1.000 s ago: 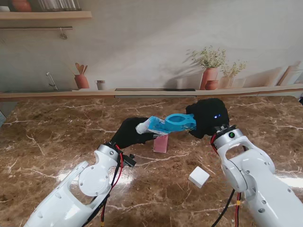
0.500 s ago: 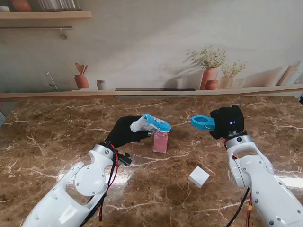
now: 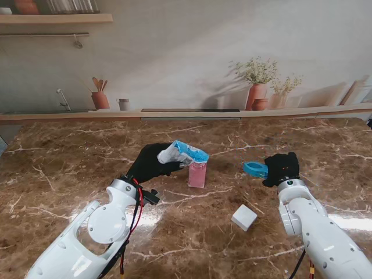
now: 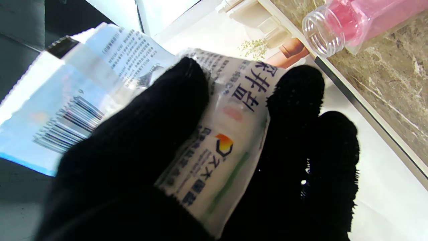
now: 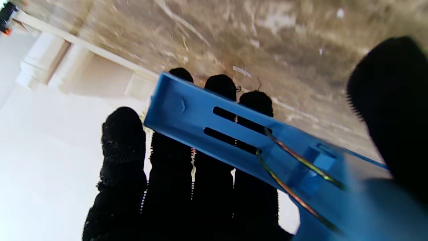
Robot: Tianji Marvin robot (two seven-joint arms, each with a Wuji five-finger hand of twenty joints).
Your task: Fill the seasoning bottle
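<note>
A clear seasoning bottle with pink contents stands uncapped at the table's middle; its open threaded mouth shows in the left wrist view. My black-gloved left hand is shut on a blue and white seasoning bag, held tilted just left of and over the bottle top. The bag's printed side sits between thumb and fingers. My right hand is to the right of the bottle, opening around a blue clip, which lies across the fingers.
A small white cube-shaped cap lies on the brown marble table, nearer to me and right of the bottle. A ledge with painted pots runs along the far edge.
My right hand pulled the blue clip off the bag and carried it right and nearer to me. The left hand kept the bag by the bottle, shifting slightly.
</note>
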